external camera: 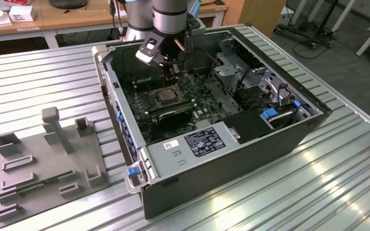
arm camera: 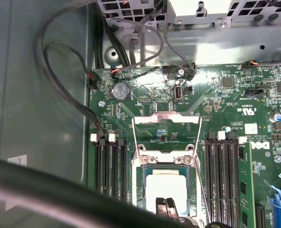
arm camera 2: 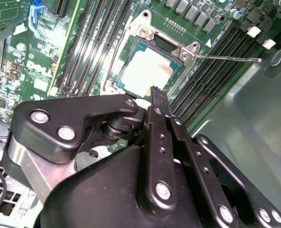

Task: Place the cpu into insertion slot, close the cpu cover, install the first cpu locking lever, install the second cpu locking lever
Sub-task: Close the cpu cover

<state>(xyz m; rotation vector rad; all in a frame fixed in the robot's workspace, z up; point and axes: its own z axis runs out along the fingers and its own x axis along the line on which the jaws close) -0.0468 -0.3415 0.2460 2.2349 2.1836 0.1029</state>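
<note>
First wrist view: the cpu [arm camera: 166,184] sits in the insertion slot [arm camera: 141,187], and the cpu cover [arm camera: 166,119] lies swung open beyond the slot. The gripper [arm camera: 165,205] is positioned at the cpu's edge, jaws clenched together on nothing. Exterior view: the slot lies just above frame centre, inside the open computer case [external camera: 236,168] on the desk [external camera: 37,82].

Exterior view high overhead, both wrist views close over cpu [arm camera 2: 147,71] [arm camera: 166,183]

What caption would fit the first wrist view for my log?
The gripper, fingers shut, poised over the cpu seated in the insertion slot, with the cpu cover swung open.
</note>
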